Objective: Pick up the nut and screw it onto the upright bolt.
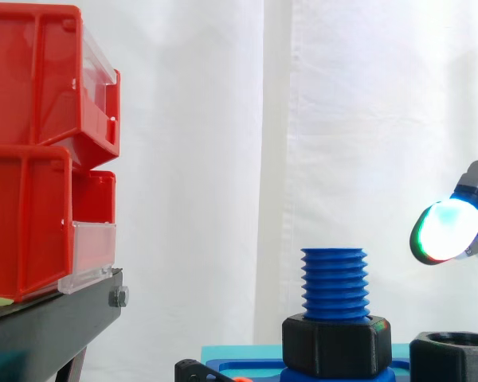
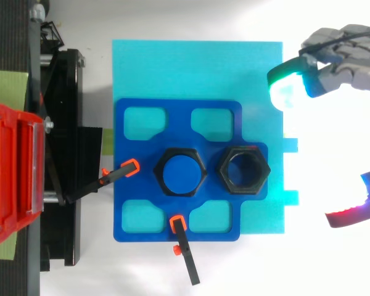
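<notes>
Now: nut loose, hand open beside it

At far left, red bins (image 1: pixel 40 159) are stacked. On the blue plate (image 2: pixel 179 123) the bolt (image 1: pixel 334 282) is seen upright, and just right of it the black nut (image 2: pixel 244 170) is laid flat. The nut is judged to be light, rigid, fairly slick plastic, best pinched across opposite flats. Further right, the hand (image 2: pixel 348 58) is held with fingers (image 1: pixel 446 231) spread and nothing gripped.

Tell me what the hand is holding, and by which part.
Nothing. The hand is open, clear of the loose nut and the bolt.
</notes>
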`<state>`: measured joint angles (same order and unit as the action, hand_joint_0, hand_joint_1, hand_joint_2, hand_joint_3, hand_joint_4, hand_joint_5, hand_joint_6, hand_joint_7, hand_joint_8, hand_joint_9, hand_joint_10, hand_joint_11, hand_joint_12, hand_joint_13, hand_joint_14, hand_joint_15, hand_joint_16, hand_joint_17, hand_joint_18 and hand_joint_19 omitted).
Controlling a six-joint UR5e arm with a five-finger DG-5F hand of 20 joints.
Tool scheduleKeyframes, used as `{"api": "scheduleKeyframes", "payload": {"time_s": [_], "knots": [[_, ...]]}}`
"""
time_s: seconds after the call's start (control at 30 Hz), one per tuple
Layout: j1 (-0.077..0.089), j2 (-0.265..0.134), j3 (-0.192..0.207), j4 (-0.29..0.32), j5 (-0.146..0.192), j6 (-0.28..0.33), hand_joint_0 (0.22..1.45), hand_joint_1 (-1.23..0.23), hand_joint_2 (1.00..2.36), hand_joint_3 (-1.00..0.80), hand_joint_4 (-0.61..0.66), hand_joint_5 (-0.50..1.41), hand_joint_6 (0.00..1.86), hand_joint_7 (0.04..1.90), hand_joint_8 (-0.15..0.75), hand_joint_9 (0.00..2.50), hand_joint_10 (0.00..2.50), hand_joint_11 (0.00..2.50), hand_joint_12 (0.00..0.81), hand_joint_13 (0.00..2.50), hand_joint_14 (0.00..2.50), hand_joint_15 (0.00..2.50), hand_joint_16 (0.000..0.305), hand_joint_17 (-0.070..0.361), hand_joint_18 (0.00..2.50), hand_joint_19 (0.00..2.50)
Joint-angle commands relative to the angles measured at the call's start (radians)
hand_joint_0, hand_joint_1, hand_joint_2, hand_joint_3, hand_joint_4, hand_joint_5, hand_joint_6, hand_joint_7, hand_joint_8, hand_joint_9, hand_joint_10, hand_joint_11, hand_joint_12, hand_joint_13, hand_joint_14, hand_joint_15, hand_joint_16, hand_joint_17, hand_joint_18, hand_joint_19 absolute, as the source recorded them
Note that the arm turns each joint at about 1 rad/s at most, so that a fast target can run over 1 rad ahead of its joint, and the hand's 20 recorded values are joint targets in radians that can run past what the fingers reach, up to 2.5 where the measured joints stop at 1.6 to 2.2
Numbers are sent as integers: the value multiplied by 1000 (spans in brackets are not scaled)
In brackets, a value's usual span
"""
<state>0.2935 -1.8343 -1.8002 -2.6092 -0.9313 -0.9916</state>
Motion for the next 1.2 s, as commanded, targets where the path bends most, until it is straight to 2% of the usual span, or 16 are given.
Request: {"api": "scheduleKeyframes", "payload": {"time_s": [0.0, 0.07, 0.23, 0.3, 0.43, 0.53, 0.63, 0.9, 1.17], "knots": [[6, -16, -1, 31, 8, -27, 370, -825, 1000, -500, 205, -239, 502, 698, 307, 348, 0, 0, 444, 232, 0, 0, 72, 163, 285, 114], [7, -20, 1, 40, 17, -30, 368, -822, 1000, -500, 206, -239, 502, 700, 307, 349, 0, 0, 445, 231, 0, 0, 73, 163, 285, 118], [23, -23, 1, 58, 46, -32, 367, -809, 1000, -500, 206, -239, 502, 698, 308, 349, 0, 0, 446, 227, 0, 0, 73, 164, 284, 119], [35, -23, -1, 78, 63, -44, 366, -805, 1000, -500, 206, -239, 502, 695, 310, 349, 0, 0, 447, 228, 0, 0, 73, 164, 285, 119], [44, -25, -1, 93, 75, -59, 368, -792, 1000, -500, 207, -238, 502, 699, 311, 352, 0, 0, 447, 228, 0, 0, 73, 164, 286, 120], [53, -65, 1, 112, 97, -75, 370, -788, 1000, -500, 208, -238, 502, 700, 311, 357, 0, 0, 446, 228, 0, 0, 73, 163, 285, 120], [62, -92, 1, 141, 100, -75, 370, -785, 1000, -500, 208, -238, 502, 700, 311, 357, 0, 0, 447, 227, 0, 0, 72, 163, 287, 125], [73, -123, 4, 205, 111, -78, 371, -779, 1000, -500, 209, -237, 502, 699, 311, 359, 0, 0, 447, 226, 0, 0, 72, 163, 287, 131], [82, -126, 7, 221, 118, -79, 371, -776, 1000, -500, 209, -237, 502, 699, 312, 355, 0, 0, 447, 226, 0, 0, 72, 162, 291, 130]]}}
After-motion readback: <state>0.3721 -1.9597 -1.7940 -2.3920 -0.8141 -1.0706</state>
